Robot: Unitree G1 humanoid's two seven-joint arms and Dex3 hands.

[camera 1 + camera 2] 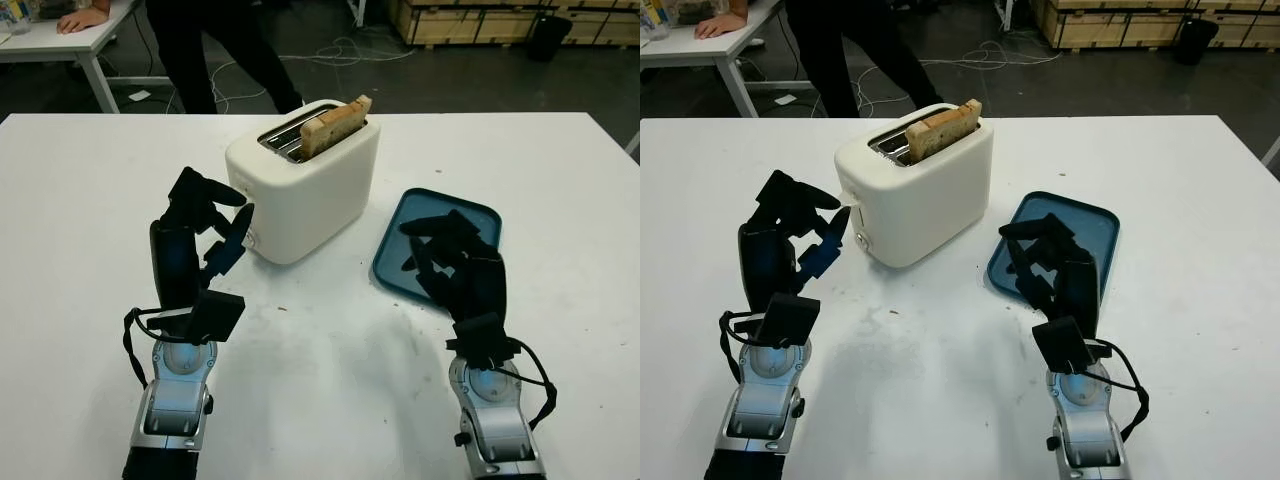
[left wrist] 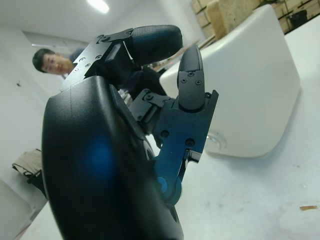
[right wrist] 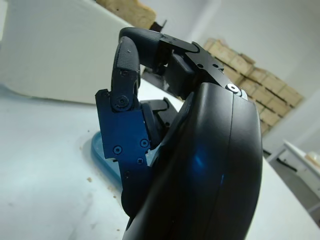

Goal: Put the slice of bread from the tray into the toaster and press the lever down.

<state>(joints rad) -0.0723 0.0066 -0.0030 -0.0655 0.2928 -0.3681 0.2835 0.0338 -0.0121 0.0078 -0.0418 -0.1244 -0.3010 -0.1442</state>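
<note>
You are looking at the white table point(image 1: 320, 400) with the toaster point(image 1: 305, 185) sitting at upper centre. The blue tray point(image 1: 480, 215) is lying to its right. Your left hand point(image 1: 205, 235) is hovering just left of the toaster, fingers curled, gripping nothing. Your right hand point(image 1: 450, 260) is hanging over the tray, curled and holding nothing. The slice of bread point(image 1: 335, 125) is standing in the toaster's slot, above both hands.

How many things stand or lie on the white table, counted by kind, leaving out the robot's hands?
Toaster: 1
Slice of bread, standing in the toaster's slot: 1
Blue tray: 1
Total: 3
</note>
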